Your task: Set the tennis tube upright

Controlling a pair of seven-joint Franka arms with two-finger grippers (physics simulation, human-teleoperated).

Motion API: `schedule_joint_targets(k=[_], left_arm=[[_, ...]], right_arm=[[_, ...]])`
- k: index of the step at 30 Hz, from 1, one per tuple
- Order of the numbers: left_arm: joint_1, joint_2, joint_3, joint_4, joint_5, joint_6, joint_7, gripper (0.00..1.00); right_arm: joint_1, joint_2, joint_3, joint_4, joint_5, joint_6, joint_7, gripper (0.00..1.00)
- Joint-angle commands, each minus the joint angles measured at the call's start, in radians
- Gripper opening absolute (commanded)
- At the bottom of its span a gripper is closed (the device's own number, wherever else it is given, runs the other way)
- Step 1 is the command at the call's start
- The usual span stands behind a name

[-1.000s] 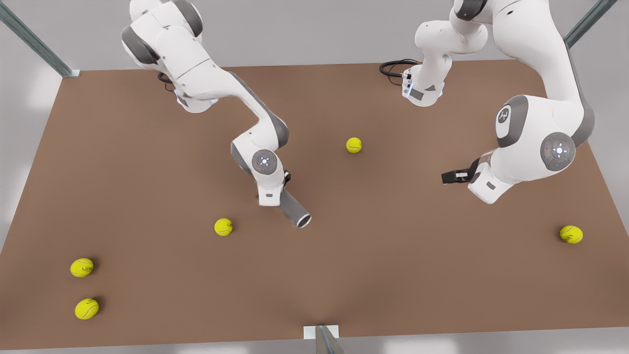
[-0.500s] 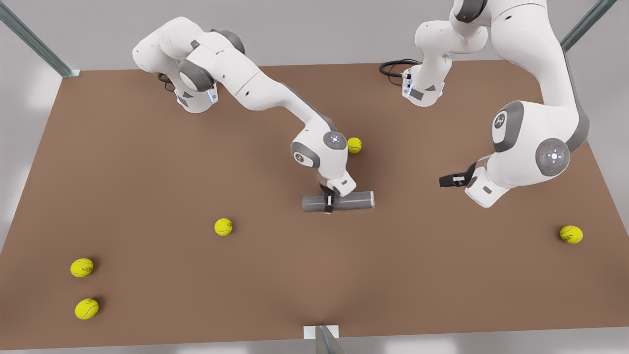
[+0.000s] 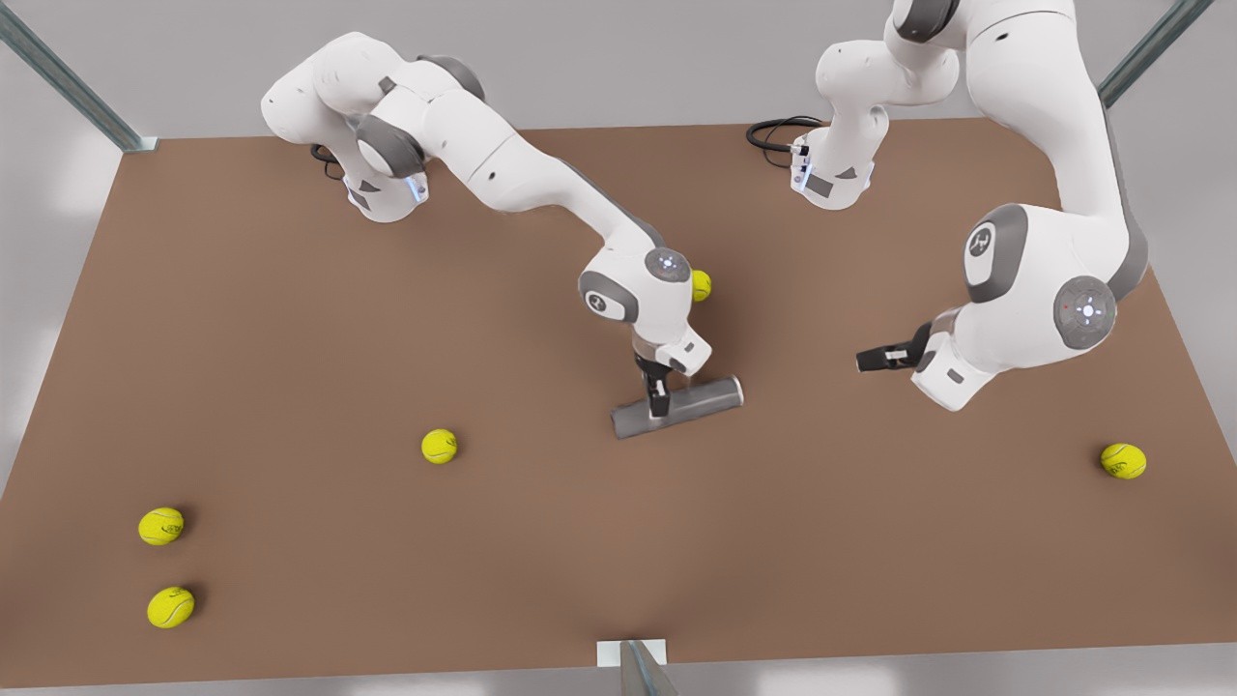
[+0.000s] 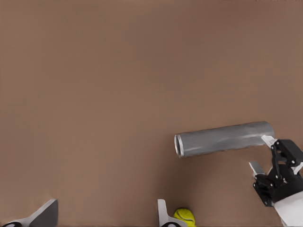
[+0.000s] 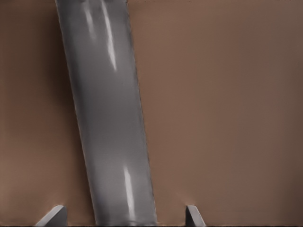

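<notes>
lying near the middle of the brown table (image 3: 290, 338), the tennis tube (image 3: 698, 401) is resting on its side, its lighter rim pointing toward the front view's right and slightly away from the camera. the right gripper (image 3: 659, 404) is sitting over the tube's middle, its fingers straddling the grey cylinder with gaps on both sides in the right wrist view, so they are spread and not pinching it (image 5: 106, 118). the left gripper (image 3: 875, 360) is hanging above the table at the front view's right, well apart from the tube, fingers spread with nothing between them. five tennis balls are lying scattered; one (image 3: 701, 285) is peeking from behind the right arm's wrist.
</notes>
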Motion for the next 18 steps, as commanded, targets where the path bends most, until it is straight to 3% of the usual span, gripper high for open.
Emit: schedule_joint_targets(k=[1,3,5,6,7,9,11,12,13,18], left_arm=[[-0.001,-0.020,-0.001,-0.040,-0.077,0.031,-0.016,0.99],[0.010,-0.120,0.001,-0.239,-0.198,0.218,-0.082,0.99],[0.013,-0.177,0.001,-0.377,-0.356,0.376,-0.125,0.99],[0.001,-0.202,-0.002,-0.463,-0.457,0.496,-0.125,0.99],[0.002,-0.203,-0.042,-0.500,-0.511,0.573,-0.125,0.99],[-0.002,-0.162,-0.063,-0.502,-0.636,0.611,-0.105,0.99],[0.010,-0.140,-0.065,-0.502,-0.718,0.551,0.072,0.99],[-0.001,-0.139,-0.066,-0.505,-0.732,0.536,0.103,0.99],[0.002,-0.142,-0.074,-0.523,-0.732,0.533,0.122,0.99],[0.071,-0.076,-0.077,-0.618,-0.818,0.494,0.399,0.99]], right_arm=[[-0.018,-0.024,0.023,-0.002,0.000,-0.028,0.000,1.00],[-0.125,-0.144,0.121,-0.008,0.041,-0.170,0.003,1.00],[-0.283,-0.271,0.126,-0.025,0.216,-0.318,0.008,1.00],[-0.383,-0.400,0.126,-0.150,0.333,-0.329,0.144,1.00],[-0.504,-0.552,0.124,-0.308,0.359,-0.345,0.206,1.00],[-0.743,-0.652,0.126,-0.332,0.356,-0.491,0.224,1.00],[-0.921,-0.716,0.126,-0.373,0.358,-0.511,0.230,1.00],[-0.909,-0.751,0.105,-0.393,0.349,-0.522,0.323,1.00],[-0.753,-0.778,-0.073,-0.404,0.342,-0.569,0.429,1.00],[-0.770,-0.736,-0.101,-0.381,0.342,-0.582,0.434,1.00]])
